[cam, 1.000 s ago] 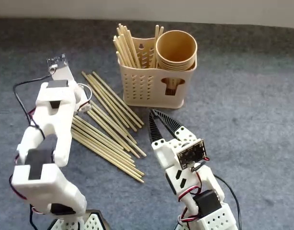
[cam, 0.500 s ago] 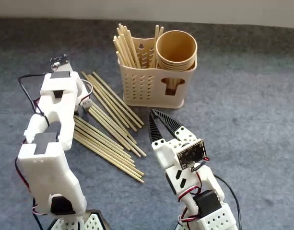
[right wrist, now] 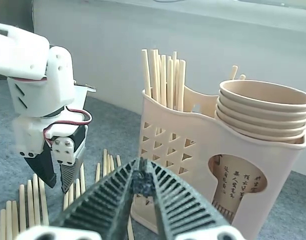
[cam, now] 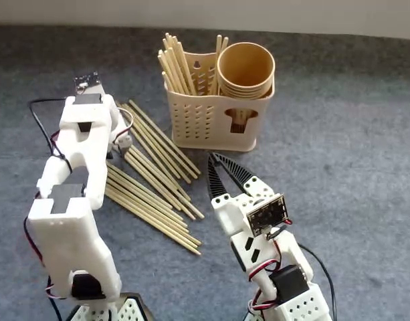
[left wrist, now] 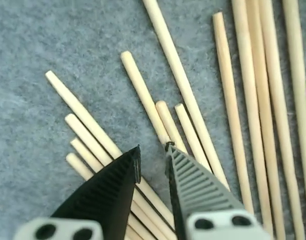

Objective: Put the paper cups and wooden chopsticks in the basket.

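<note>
Contents of the table, left to right, as seen from beside it.

1. Left gripper [left wrist: 152, 153]. It hangs low over the left ends of the scattered sticks, pointing down. The jaws are parted by a narrow gap with carpet and sticks showing between them. It grips nothing.

2. Loose chopsticks [cam: 154, 175]. A good number lie flat on the grey carpet [cam: 352, 167] in a rough diagonal fan between the left arm and the basket. None is lifted. This is the unfinished part of the job, and by my reckoning the larger share of the sticks.

3. Basket [cam: 205, 124]. A pale perforated plastic holder with two compartments stands upright to the right of the fan, beside the sticks.

4. Standing chopsticks [cam: 174, 60]. A bundle is already in the basket's left compartment, leaning and poking above the rim. A couple more sticks show behind the cups. That portion is done.

5. Paper cups [cam: 246, 70]. They sit nested in one stack in the right compartment, mouths up, with the rims above the basket wall. No cup lies on the carpet, so I judge the cup half complete.

6. Right gripper [cam: 214, 162]. It sits just in front of the basket and aims at it. The jaws are closed tip to tip and it carries nothing.

Balance outstanding: the loose sticks only.
</note>
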Available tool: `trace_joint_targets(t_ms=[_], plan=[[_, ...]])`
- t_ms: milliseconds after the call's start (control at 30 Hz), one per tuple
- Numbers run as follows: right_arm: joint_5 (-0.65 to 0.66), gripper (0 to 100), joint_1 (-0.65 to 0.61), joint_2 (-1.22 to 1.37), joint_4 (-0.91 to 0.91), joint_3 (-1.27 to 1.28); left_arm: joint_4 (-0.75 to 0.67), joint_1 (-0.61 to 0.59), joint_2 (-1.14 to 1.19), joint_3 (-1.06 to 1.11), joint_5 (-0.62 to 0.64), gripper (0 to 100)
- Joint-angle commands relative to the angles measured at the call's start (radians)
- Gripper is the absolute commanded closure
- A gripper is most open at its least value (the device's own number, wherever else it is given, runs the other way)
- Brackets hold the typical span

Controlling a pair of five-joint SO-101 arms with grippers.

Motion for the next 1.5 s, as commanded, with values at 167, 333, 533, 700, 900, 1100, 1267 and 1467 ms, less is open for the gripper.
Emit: trace_joint_targets(t_ms=[167,333,533,700,900,1100,1267,1467], plan=[[0.017,99.2,-0.002,-0.018,0.001,0.102,-0.069,0.035,0.064,-0.024,0.003,90],[0.017,99.2,-0.002,-0.018,0.001,0.102,0.009,0.035,0.133,-0.13,0.003,90],[0.017,99.2,-0.002,-0.018,0.002,0.102,0.114,0.035,0.203,-0.222,0.006,90],[0.017,99.2,-0.002,-0.018,0.002,0.102,0.123,0.035,0.245,-0.282,0.002,99],[0.017,99.2,-0.002,-0.018,0.002,0.102,0.124,0.035,0.251,-0.297,0.006,99],[0.017,99.2,-0.002,-0.018,0.002,0.102,0.123,0.036,0.245,-0.3,0.006,100],[0.017,99.2,-0.002,-0.018,0.002,0.102,0.187,0.036,0.245,-0.378,0.006,100],[0.017,99.2,-0.002,-0.018,0.002,0.102,0.295,0.047,0.245,-0.49,0.006,100]])
